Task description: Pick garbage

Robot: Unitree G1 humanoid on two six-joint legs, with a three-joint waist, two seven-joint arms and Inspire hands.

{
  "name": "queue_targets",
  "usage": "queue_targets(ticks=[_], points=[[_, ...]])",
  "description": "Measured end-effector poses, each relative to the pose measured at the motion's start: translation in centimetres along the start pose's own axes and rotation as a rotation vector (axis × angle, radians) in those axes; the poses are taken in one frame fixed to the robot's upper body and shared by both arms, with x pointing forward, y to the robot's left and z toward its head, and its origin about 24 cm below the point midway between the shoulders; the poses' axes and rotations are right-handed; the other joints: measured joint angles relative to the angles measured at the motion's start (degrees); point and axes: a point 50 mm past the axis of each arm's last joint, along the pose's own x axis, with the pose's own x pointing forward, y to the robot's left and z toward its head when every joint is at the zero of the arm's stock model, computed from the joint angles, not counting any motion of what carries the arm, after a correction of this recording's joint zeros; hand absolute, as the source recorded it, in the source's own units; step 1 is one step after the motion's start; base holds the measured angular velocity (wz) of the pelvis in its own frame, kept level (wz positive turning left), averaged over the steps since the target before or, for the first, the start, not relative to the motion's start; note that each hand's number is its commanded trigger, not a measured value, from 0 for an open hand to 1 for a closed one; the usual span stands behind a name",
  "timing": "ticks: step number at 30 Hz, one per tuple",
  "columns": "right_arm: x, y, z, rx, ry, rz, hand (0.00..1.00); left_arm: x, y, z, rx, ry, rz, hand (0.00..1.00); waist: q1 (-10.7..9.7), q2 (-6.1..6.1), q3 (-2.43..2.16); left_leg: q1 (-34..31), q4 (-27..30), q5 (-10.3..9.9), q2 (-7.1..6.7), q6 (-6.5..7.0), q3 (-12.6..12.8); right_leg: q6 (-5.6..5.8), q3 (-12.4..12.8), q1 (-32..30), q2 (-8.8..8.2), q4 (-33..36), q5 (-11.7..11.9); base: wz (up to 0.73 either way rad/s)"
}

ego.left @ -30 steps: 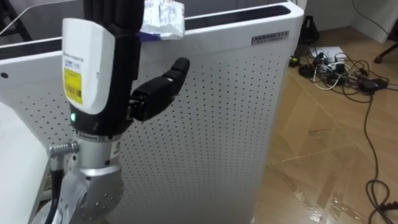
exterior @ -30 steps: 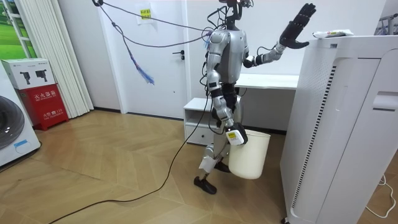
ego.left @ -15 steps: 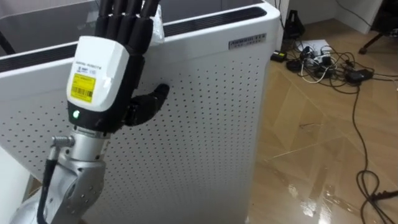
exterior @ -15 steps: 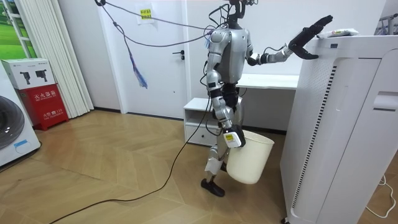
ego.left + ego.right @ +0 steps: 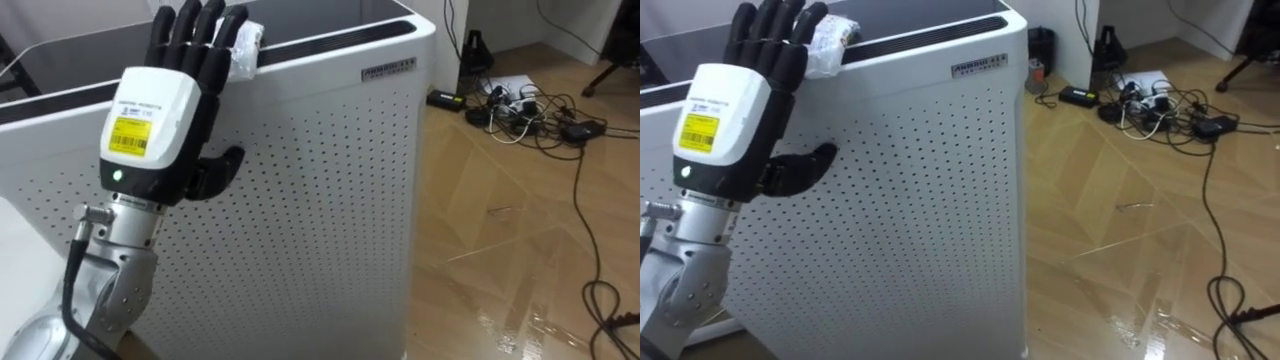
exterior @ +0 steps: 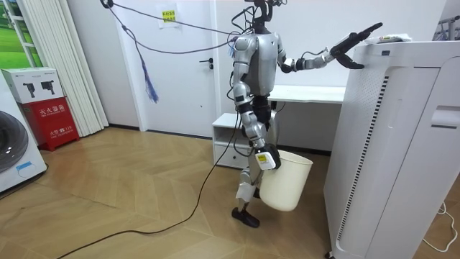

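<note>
Left hand [image 5: 155, 115] is creeping closer, fingers straight and apart; wrapper [image 5: 248, 48] is sitting just past them on cabinet's [image 5: 330, 150] top edge.

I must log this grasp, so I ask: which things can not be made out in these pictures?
1) The garbage on the white cabinet: in the eye views it is mostly behind the left robot hand; any contact cannot be told.
2) The right robot hand at the white bin: room view, too small to read its fingers.
3) The far part of the cabinet's top: eye views, cut off by the upper edge.
</note>
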Motion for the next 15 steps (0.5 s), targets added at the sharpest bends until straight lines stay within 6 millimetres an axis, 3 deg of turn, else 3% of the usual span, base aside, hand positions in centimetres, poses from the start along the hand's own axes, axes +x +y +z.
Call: queue_targets(ticks=[9, 15], points=[[0.1, 0.0, 0.3, 0.002, -0.003, 0.0, 1.0, 0.4, 0.8, 0.1, 0.013, -0.015, -0.001, 1.0, 1.3, 0.02, -0.02, -0.3, 0.3, 0.0, 0.01, 0.0, -0.1, 0.02, -0.2, -0.2, -0.03, 0.4, 0.0, 0.02], [0.1, 0.0, 0.6, 0.001, -0.006, 0.001, 1.0, 2.1, 2.2, -0.2, 0.05, -0.011, 0.061, 1.0, 1.2, -0.07, -0.03, -0.2, 0.4, 0.0, -0.05, 0.01, 0.0, 0.03, -0.3, -0.1, -0.15, 0.5, 0.0, 0.0]])
